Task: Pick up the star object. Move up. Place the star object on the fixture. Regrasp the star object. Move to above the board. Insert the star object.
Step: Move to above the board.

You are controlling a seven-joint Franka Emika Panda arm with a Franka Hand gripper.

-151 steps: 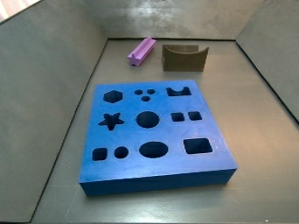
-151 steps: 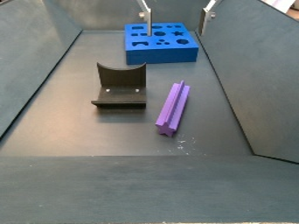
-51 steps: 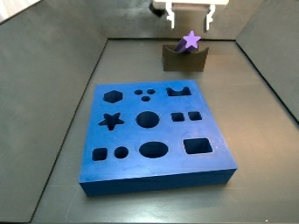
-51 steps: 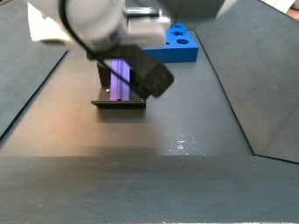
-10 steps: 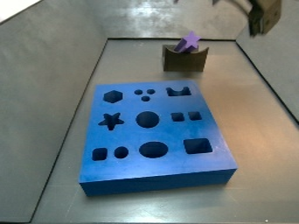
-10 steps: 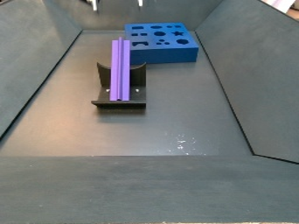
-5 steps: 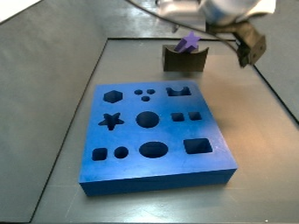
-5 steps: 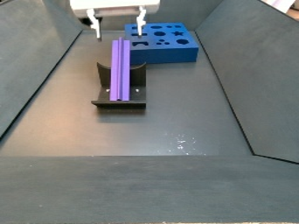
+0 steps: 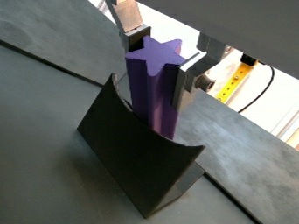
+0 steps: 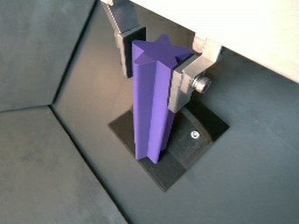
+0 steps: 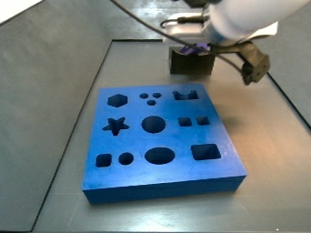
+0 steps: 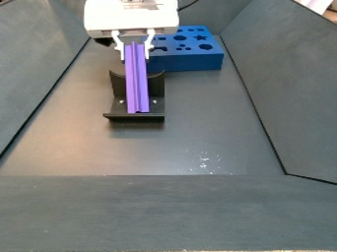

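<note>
The star (image 9: 153,87) is leaning in the fixture (image 9: 138,166) and the gripper (image 9: 162,54), fingers (image 9: 190,68) closed on its end, is holding it.

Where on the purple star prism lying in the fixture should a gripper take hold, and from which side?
Grip the star prism at its free far end, coming along its length, as the gripper does: the fixture cradles the rest, and the fingers flank opposite sides.
</note>
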